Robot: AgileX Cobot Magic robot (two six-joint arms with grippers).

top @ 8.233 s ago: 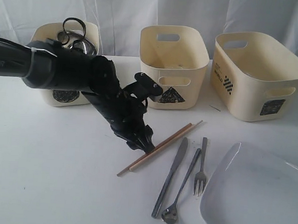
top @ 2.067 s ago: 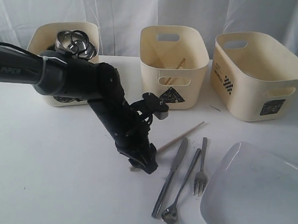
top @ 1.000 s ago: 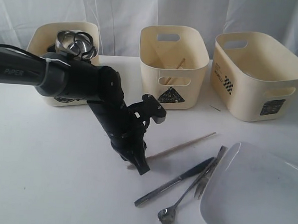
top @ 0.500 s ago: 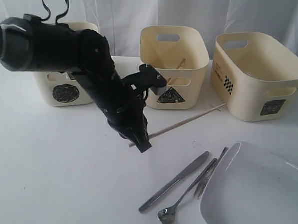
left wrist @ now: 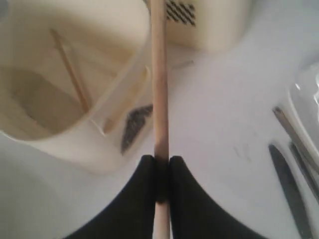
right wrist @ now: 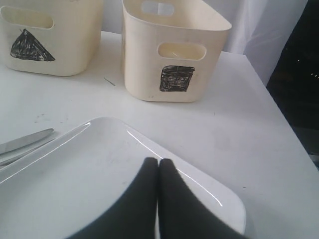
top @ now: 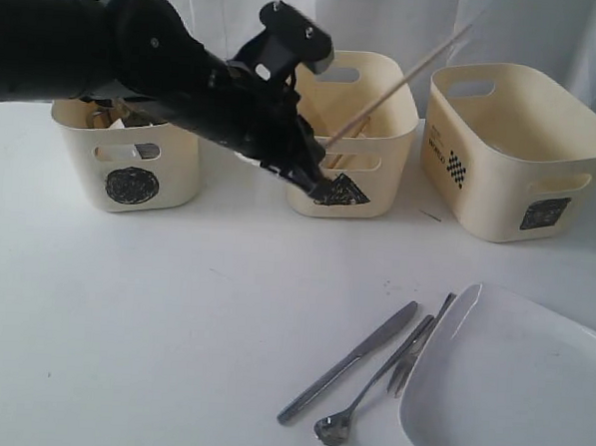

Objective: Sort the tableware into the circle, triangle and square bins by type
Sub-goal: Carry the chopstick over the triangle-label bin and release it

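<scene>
My left gripper [top: 309, 174] [left wrist: 160, 162] is shut on a wooden chopstick [top: 406, 74] [left wrist: 159, 89]. It hangs in the air at the front of the triangle bin [top: 380, 177] [left wrist: 60, 139], and the stick slants up and right over that bin. A second chopstick [left wrist: 72, 74] lies inside it. The steel knife [top: 349, 363], spoon [top: 354, 401] and fork [top: 422, 344] lie on the table beside the large white plate [top: 509, 394] [right wrist: 99, 174]. My right gripper [right wrist: 158, 162] is shut and empty well above the table; it does not show in the exterior view.
The circle bin [top: 131, 164] stands at the left, its top hidden behind my left arm. At the right is the square bin [top: 511, 164] [right wrist: 174, 55]. A white curtain hangs behind the bins, and the table's edge runs close behind the square bin on the right.
My left gripper has risen from the table with the chopstick and swung toward the triangle bin; the stick now points steeply up. The cutlery and plate have stayed put over the last half second.
</scene>
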